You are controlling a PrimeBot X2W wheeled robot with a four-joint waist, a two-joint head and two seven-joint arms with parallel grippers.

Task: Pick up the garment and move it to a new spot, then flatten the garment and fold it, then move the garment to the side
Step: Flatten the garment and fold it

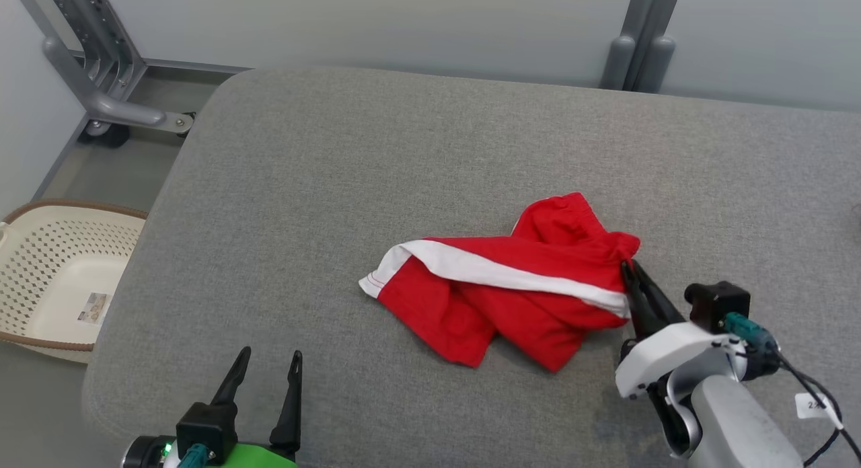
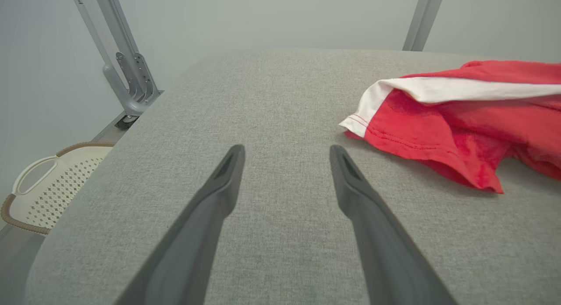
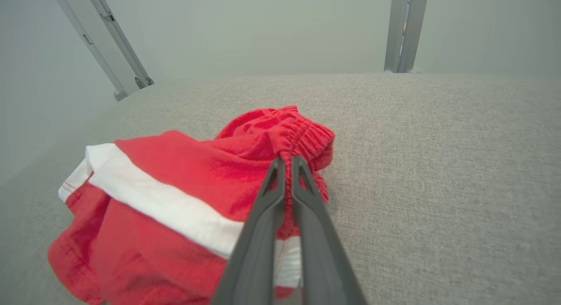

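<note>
Pinching with my right gripper (image 3: pixel 287 161), I have its fingers pressed together on the gathered waistband of the garment (image 3: pixel 175 178), red with a white stripe, which lies crumpled to its left on the grey padded table (image 3: pixel 438 164). My left gripper (image 2: pixel 287 152) hovers spread wide and empty, the garment ahead to its right.

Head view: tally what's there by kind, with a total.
Garments: 1, red fabric shorts with white stripe
Baskets: 1, cream perforated plastic basket
Tables: 1, grey fabric-covered table
Grippers: 2, left gripper, right gripper
Total: 5
</note>
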